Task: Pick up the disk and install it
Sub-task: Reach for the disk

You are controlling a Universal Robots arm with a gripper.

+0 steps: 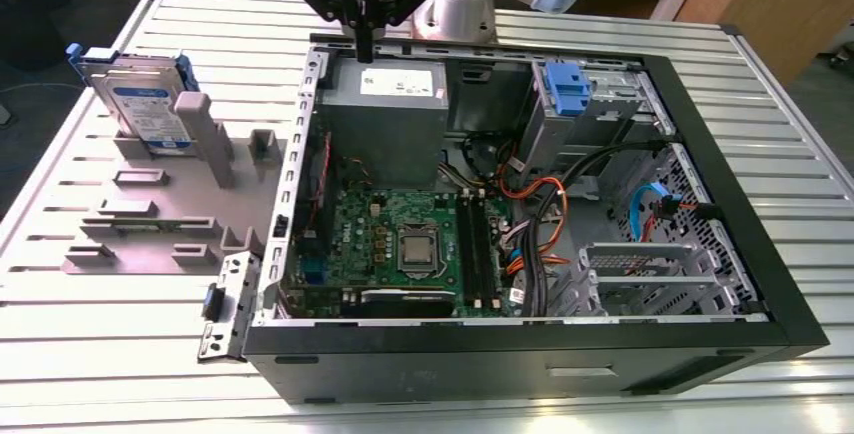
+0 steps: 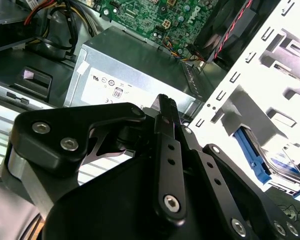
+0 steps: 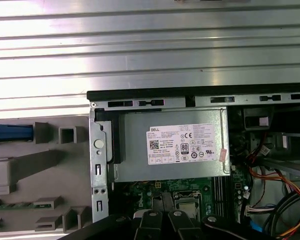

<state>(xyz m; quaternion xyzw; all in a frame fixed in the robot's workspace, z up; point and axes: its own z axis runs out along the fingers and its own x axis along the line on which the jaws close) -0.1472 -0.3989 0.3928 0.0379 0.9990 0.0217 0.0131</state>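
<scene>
While your gripper [image 1: 363,51] hangs over the rear edge of the open computer case [image 1: 534,338], its two black fingers [image 2: 165,107] are pressed together with nothing between them. It sits just above the grey power supply [image 1: 387,104].

Your disk [image 1: 140,99] is well apart from the gripper, towards the exterior view's left. It stands on end in a grey slotted holder [image 1: 147,226] beside the case. Its long axis looks roughly upright. Its white-and-blue label faces the near side of the exterior view, and its blue bracket frames the edges. In the first wrist view you see it from above as a narrow blue strip [image 3: 10,134] running square to the case's side wall.

Holder and case both rest on a ribbed, slatted metal table [image 1: 107,354]. Beyond the table, at the exterior view's right, stands wooden furniture [image 1: 767,4] on a dark floor.

Bare slats lie around the holder on its near and far sides. A narrow strip of holder separates the disk from the case wall. Inside the case, a drive bay with a blue clip [image 1: 566,89] sits at the far corner, with orange and black cables [image 1: 547,194] crowding the space beside the green motherboard [image 1: 387,219].
</scene>
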